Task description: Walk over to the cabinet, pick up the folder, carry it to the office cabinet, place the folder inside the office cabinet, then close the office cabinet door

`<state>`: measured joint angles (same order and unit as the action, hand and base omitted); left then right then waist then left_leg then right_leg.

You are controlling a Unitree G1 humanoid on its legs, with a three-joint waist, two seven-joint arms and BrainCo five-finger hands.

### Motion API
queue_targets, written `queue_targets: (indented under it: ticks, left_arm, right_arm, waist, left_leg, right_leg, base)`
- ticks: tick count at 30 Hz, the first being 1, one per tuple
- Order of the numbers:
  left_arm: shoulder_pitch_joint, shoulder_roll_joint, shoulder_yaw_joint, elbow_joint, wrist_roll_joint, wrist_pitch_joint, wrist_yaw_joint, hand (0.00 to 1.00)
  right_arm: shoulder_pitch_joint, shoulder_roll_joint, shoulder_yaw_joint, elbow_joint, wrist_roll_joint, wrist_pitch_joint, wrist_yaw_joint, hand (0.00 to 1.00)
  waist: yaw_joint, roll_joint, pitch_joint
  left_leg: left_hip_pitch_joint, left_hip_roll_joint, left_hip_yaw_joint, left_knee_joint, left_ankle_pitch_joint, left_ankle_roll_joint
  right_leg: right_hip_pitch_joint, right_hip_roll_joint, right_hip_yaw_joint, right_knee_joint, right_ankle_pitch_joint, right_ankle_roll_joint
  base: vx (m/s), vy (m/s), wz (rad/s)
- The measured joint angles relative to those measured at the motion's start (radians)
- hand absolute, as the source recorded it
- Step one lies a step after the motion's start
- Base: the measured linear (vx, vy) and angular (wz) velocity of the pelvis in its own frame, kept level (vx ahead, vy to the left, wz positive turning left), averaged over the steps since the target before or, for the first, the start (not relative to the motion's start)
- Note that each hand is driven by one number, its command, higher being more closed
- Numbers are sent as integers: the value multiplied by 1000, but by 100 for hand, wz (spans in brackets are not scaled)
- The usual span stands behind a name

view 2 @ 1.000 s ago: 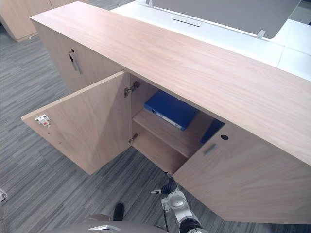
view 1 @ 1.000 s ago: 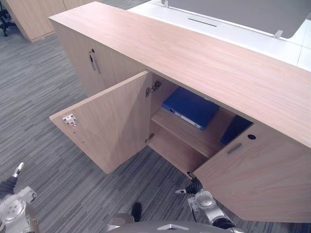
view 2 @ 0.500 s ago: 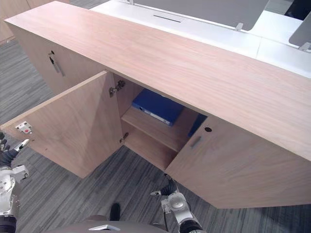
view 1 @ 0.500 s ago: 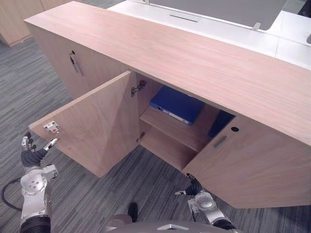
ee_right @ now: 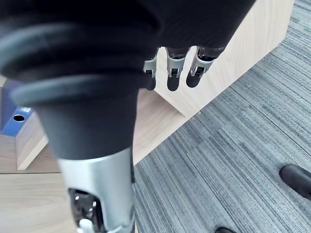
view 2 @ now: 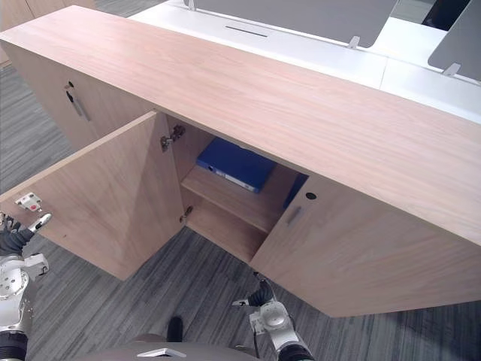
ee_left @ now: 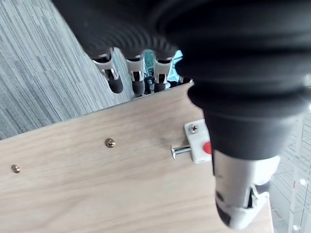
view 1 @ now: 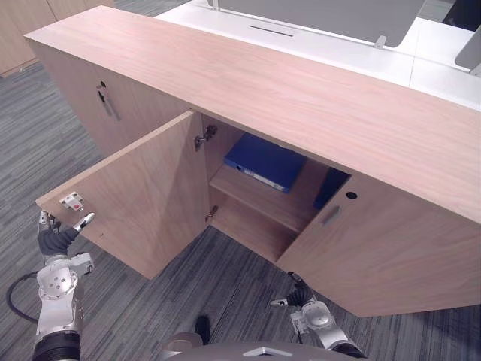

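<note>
**Q:** Where is the folder, and how many are there?

**A:** There are two, both blue. One folder (view 1: 263, 162) lies flat on the single shelf (view 1: 255, 197) inside the cabinet (view 1: 301, 98), towards the left of the opening. A second folder (view 1: 329, 189) stands at the right end of the opening, partly hidden behind the right door (view 1: 391, 256). Neither hand holds either one.

**Q:** What is the state of the doors?

**A:** One door stands open. The left door (view 1: 143, 203) swings out on two hinges (view 1: 201, 139). The right door carries one handle (view 1: 331, 216) with one round hole above it. A third door (view 1: 90, 113), further left, is closed and has one handle of its own (view 1: 106, 101).

**Q:** Where is the left hand, and what are its fingers doing?

**A:** The left hand (view 1: 54, 242) is at the free corner of the left door, just beside the one white catch (ee_left: 199, 145) with its red dot. Its fingers (ee_left: 115, 82) are extended past the door's edge, and the thumb is spread on the inner-face side. Nothing is grasped. Whether they touch the door cannot be told. Two screws (ee_left: 111, 142) show on the door's inner face.

**Q:** And the right hand?

**A:** The right hand (view 1: 299, 293) is low over the grey carpet (view 1: 225, 278), near the bottom corner of the right door. Its fingers (ee_right: 172, 73) are loosely straight and hold nothing.

**Q:** What surrounds the cabinet?

**A:** One white desk (view 1: 331, 53) runs behind it.
</note>
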<state>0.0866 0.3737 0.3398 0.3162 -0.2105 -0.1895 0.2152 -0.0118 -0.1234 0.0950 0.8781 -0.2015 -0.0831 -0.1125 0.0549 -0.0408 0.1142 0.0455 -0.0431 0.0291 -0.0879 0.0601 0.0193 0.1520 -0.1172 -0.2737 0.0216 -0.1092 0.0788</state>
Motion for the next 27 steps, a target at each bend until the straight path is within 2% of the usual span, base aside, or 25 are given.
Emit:
queue_targets:
  ticks: [6,12,16,20,25,27]
  left_arm:
    - [157,-88,-85,-139,-2,3,-12,0]
    - [239,-142,-248,-147,-1,22,-115,0]
    - [273,-186,-382,-158,12,23,-185,0]
    - [271,-212,-453,-148,20,33,-222,0]
    - [248,-217,-516,-125,44,40,-228,0]
    - [219,-217,-539,-99,66,41,-227,0]
  right_arm:
    - [17,19,-22,-1,-1,1,0,0]
    - [42,37,-28,-22,-1,4,1,0]
    - [67,36,-33,-38,-1,19,0,0]
    - [80,38,-38,-38,-1,21,0,0]
    - [93,36,-38,-38,-2,22,-1,0]
    - [91,36,-38,-38,-2,22,-1,0]
  waist:
    - [7,0,0]
    - [3,8,-3]
    - [-20,30,-10]
    - [-27,53,-22]
    - [-63,62,-29]
    - [-67,68,-32]
  left_leg:
    - [3,-5,0,0,4,4]
    - [3,-3,16,0,10,4]
    - [3,-1,36,0,10,3]
    - [2,10,60,0,13,-1]
    - [4,31,111,0,13,-4]
    - [3,38,139,0,11,-7]
  right_leg:
    - [1,-5,0,1,4,1]
    - [-10,-6,20,3,14,4]
    - [-22,-6,49,0,19,-1]
    - [-39,3,83,0,30,0]
    - [-61,20,145,-2,40,-1]
    - [-77,28,175,-3,51,-2]
  base:
    - [-14,-1,0]
    - [-63,4,-8]
    - [-62,21,-17]
    - [-63,9,-19]
    - [-35,-10,-33]
    - [-28,0,-47]
